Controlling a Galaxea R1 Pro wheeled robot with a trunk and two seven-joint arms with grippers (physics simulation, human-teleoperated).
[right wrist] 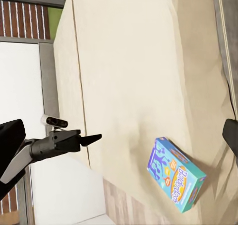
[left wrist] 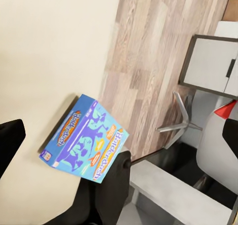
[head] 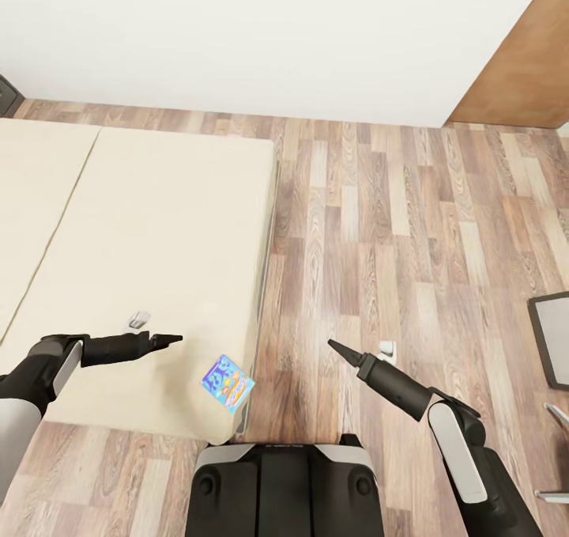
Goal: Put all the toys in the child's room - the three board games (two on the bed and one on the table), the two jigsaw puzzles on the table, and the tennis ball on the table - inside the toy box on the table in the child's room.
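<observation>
Bed cut off left; blue game box near corner (print unreadable).

board games: 1 | beds: 1 | tools: 2

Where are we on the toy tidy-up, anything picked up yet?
Nothing shows as done. One blue board game lies on the beige mattress near its corner, untouched. The left gripper hangs over the bed beside it and the right gripper over the wood floor; neither holds anything. Grasping this box and carrying it to the toy box is still to come.
</observation>
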